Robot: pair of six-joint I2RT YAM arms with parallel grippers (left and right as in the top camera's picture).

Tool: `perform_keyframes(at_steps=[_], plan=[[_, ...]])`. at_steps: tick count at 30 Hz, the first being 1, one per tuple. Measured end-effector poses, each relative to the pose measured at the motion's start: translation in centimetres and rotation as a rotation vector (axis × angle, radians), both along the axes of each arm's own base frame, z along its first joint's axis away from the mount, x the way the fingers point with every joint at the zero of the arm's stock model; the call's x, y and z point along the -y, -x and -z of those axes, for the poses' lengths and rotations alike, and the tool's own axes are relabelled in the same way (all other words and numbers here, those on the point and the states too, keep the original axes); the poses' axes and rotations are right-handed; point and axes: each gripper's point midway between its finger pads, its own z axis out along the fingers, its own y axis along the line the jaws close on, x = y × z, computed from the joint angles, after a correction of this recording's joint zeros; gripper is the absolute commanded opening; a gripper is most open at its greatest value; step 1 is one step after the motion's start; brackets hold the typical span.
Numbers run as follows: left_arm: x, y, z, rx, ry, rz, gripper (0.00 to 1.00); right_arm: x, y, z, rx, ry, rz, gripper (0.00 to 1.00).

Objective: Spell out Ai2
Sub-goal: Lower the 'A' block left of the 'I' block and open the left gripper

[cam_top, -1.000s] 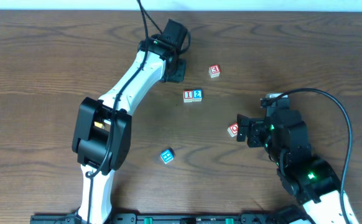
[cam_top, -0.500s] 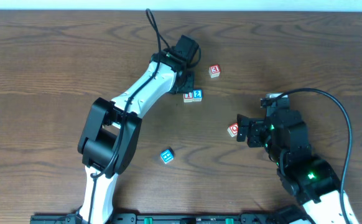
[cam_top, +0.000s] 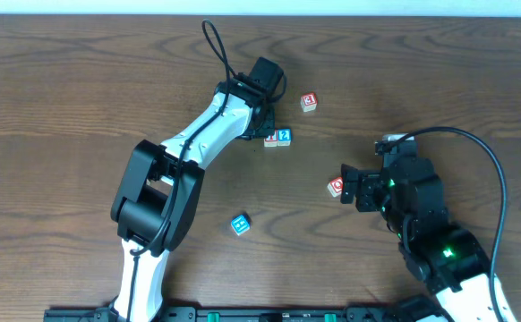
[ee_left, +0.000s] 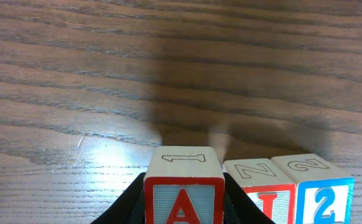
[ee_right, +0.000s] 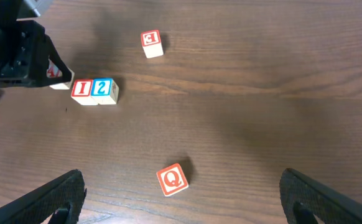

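Left wrist: glossy wood-grain table [ee_left: 75, 62], glare beside "A" cube [ee_left: 184, 200].

I'm seeing the table [ee_left: 75, 74] showing dark, grained wood with a soft sheen; the "A" cube [ee_left: 184, 186] is showing pale bare wood on top, smooth painted front.

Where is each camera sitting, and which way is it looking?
Overhead: above the table, looking straight down; left arm, right arm show.
Left wrist: low on the left gripper, facing the held A cube; fingers flank it.
Right wrist: on the right gripper, looking down at Q cube; open fingers below.
Shared: I cube, 2 cube.
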Motion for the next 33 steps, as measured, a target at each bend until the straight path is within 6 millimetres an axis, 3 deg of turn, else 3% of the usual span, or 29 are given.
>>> perform_keyframes(at_steps=[27, 33], plan=[[-0.3, 1.3, 0.9, -0.054, 0.005, -0.022, 0.06, 0.0, 0.0, 0.0, 0.0, 0.0, 0.0, 0.99], [-0.1, 1.5, 1.0, -0.066, 0.014, -0.019, 0.14, 0.0, 0.0, 0.0, 0.0, 0.0, 0.0, 0.99]])
